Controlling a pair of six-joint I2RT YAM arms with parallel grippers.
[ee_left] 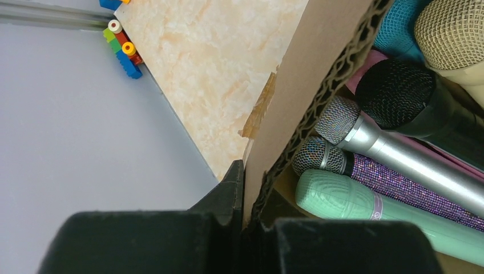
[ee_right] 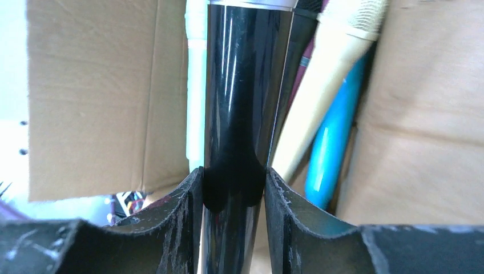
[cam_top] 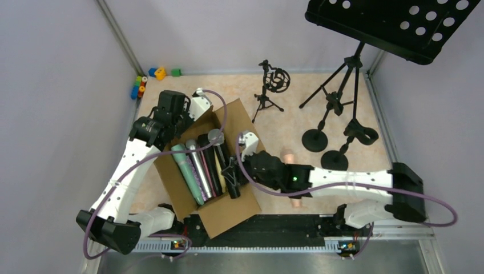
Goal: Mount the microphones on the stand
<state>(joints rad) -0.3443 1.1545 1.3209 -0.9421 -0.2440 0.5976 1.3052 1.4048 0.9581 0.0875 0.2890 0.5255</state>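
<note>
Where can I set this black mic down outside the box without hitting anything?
Bare tabletop lies between the box and the round stand bases, and along the far edge between the toy blocks and the small tripod. The box is packed with microphones.

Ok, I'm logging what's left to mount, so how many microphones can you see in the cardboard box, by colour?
Mint green microphone: 1
Glittery purple microphone: 1
Silver microphone: 1
Black microphone: 1
Pink microphone: 1, mostly hidden
Blue microphone: 1
Cream microphone: 1
Total: 7 visible in the cardboard box
</note>
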